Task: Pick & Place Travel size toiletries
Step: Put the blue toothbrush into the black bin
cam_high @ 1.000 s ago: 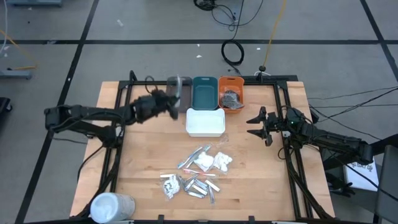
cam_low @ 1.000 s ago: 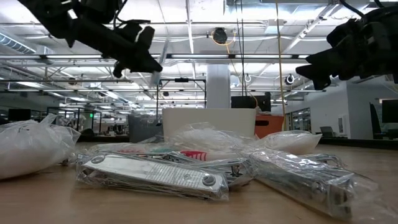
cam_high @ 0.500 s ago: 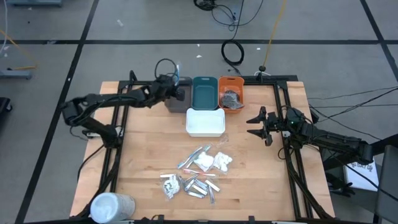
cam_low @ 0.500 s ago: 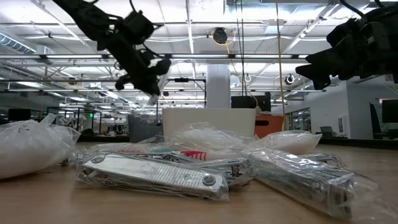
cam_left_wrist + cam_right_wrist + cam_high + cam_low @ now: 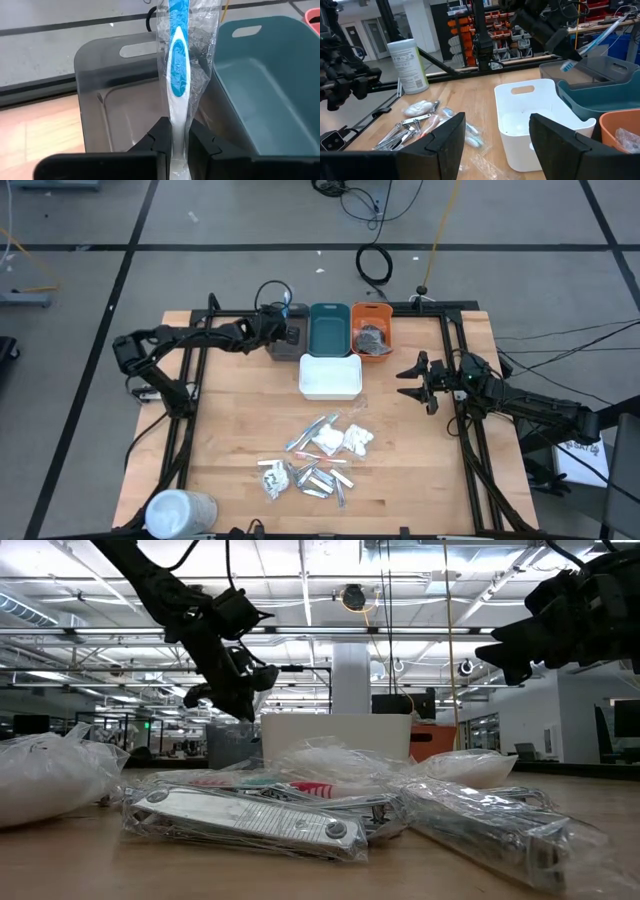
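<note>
My left gripper (image 5: 173, 150) pinches a wrapped blue toothbrush (image 5: 177, 70) over the grey tray (image 5: 115, 100). My right gripper (image 5: 418, 380) waits spread apart beside the white tray (image 5: 330, 377).

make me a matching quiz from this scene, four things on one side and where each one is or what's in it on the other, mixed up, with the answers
Things:
1. toothbrush
2. orange tray
3. white tray
4. right gripper

Places or states:
A. open, hovering right of the white tray
B. nearest the pile of toiletries
C. holds dark items
D. clamped in the left gripper above the grey tray

Pairs: 1-D, 2-C, 3-B, 4-A
</note>
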{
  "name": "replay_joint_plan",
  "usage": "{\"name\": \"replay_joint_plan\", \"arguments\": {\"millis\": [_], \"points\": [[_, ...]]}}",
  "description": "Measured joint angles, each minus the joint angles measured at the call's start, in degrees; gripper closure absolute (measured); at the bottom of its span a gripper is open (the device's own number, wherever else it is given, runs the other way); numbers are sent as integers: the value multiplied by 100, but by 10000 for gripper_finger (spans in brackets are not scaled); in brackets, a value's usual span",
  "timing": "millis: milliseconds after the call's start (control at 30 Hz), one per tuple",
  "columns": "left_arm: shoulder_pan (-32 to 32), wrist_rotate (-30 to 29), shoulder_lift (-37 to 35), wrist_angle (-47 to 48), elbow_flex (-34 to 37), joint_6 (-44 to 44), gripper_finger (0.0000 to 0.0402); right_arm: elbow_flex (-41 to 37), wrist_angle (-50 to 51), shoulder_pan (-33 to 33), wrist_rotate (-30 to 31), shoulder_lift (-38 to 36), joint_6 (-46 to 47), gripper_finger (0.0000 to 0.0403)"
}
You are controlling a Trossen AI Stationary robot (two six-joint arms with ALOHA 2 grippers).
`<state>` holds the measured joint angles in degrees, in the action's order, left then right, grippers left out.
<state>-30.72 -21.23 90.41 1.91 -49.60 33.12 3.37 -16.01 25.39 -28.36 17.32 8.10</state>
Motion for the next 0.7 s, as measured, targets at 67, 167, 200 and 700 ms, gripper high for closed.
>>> {"name": "replay_joint_plan", "arguments": {"millis": [67, 167, 200, 700], "points": [[0, 13, 0, 0, 0, 139, 366, 1, 0, 0, -8, 0, 0, 195], [0, 15, 2, 2, 0, 176, 365, -1, 0, 0, -15, 0, 0, 195], [0, 17, 2, 4, 0, 175, 364, 0, 0, 0, -15, 0, 0, 195], [0, 77, 2, 11, 0, 80, 195, 1, 0, 0, -17, 0, 0, 195]]}}
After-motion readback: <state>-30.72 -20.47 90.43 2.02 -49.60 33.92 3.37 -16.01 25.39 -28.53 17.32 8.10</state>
